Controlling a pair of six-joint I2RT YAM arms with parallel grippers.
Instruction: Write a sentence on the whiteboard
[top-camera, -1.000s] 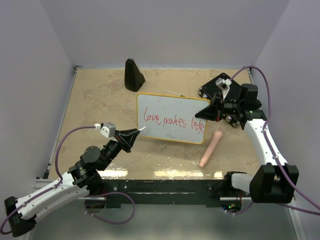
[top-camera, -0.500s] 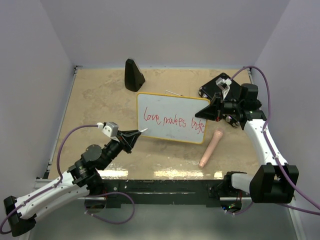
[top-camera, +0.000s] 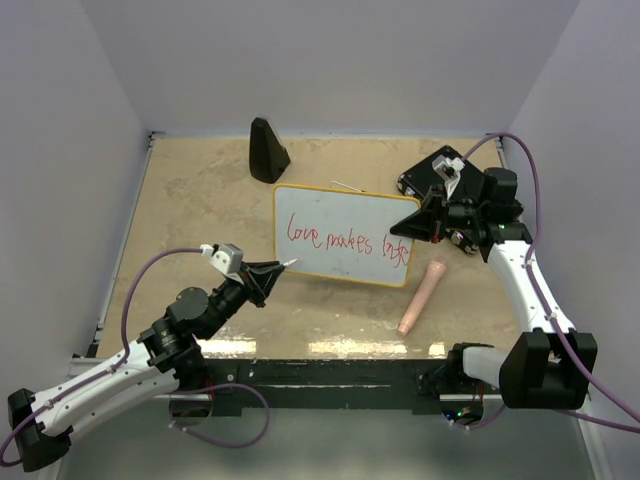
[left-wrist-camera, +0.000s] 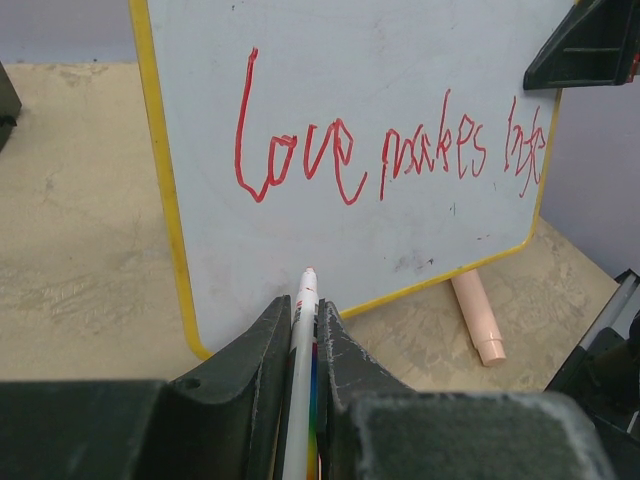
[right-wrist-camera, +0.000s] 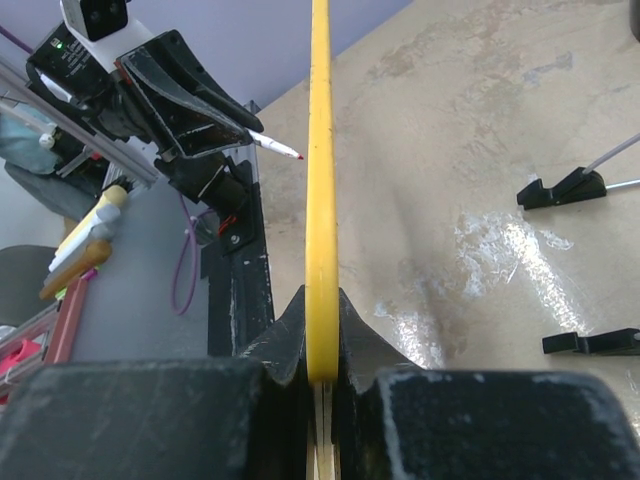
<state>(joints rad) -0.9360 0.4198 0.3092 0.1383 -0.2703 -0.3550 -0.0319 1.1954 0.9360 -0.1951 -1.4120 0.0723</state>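
Nearest, the left jaws clench one marker (left-wrist-camera: 303, 335), its tip just short of the near left corner of the one whiteboard (top-camera: 340, 212). One peach stick (top-camera: 421, 296) lies off the whiteboard's near right corner. The sentence (top-camera: 346, 241), one line of three red words, crosses the whiteboard. The right jaws grasp its right rim. One black cone (top-camera: 267, 151) stands behind its far left corner, and bare table (top-camera: 195, 200) spreads to its left.

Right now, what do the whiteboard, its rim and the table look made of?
Whiteboard: glossy white coated panel, probably; it shows faint smudges. Rim: smooth yellow plastic, apparently, evenly coloured. Table: mottled beige, stone-look laminate perhaps; glare patches suggest a sealed surface.
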